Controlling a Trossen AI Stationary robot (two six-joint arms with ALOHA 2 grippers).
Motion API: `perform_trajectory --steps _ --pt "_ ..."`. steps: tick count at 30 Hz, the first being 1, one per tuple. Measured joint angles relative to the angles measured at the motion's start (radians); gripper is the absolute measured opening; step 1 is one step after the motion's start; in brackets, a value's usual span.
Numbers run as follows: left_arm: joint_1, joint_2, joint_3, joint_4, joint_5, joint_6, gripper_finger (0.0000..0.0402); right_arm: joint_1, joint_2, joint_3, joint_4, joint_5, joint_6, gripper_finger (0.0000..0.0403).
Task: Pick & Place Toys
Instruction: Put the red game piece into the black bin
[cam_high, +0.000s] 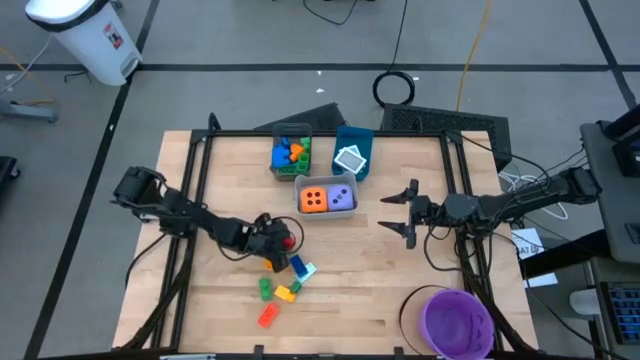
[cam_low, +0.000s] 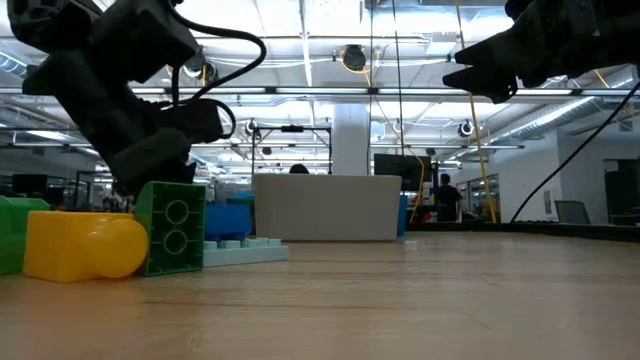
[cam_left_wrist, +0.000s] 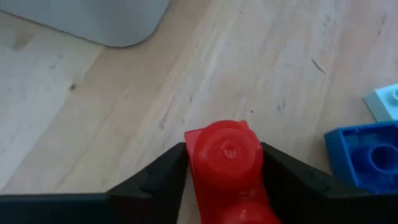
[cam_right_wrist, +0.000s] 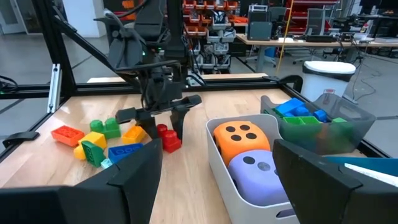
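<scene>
From above, the wooden table (cam_high: 230, 300) fills the middle of the frame. The left gripper (cam_high: 284, 240) sits just left of the middle, and it looks closed on a small red brick (cam_high: 289, 240). Below it lies a little pile of loose bricks (cam_high: 285, 283): blue, green, yellow and orange. Near the top middle, a grey bin (cam_high: 326, 198) holds the orange die (cam_high: 313, 199) and the purple die (cam_high: 342, 197) side by side. The bin of bricks (cam_high: 291, 154) sits above it, probably because each kind of toy gets its own box. The right gripper (cam_high: 401, 214) waits at the right of the middle with its fingers apart, holding nothing. The round purple bowl (cam_high: 458, 322) is at the lower right.

From table height, a yellow brick (cam_low: 85, 245) with a rounded end and a green brick (cam_low: 172, 228) with ring bumps fill the lower left. They look smooth and shiny.

In the left wrist view, the two dark fingers press both sides of the red brick at the bottom middle. A round stud shows on it. A blue brick (cam_left_wrist: 367, 155) peeks in at the right edge.

In the right wrist view, the dotted dice look soft and matte at the lower middle. The loose bricks lie at the left middle.
</scene>
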Motion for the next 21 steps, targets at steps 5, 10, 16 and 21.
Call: perform_trajectory --steps 5,10,16,21 --pt "0.01 -0.022 -0.002 0.008 0.01 0.038 0.0139 0.0 0.0 0.0 0.001 0.0 0.0 0.0279" --pt "0.022 -0.131 -0.002 0.074 -0.006 0.153 0.014 0.0 0.0 0.0 0.001 0.0 0.0 0.0279" --pt "0.076 -0.302 0.045 0.079 -0.139 0.352 0.0139 0.0 0.002 0.0 -0.001 0.0 0.0 0.0279" --pt "0.228 -0.386 0.078 0.108 -0.36 0.405 0.014 0.0 0.007 0.0 0.002 0.0 0.0 0.0279"
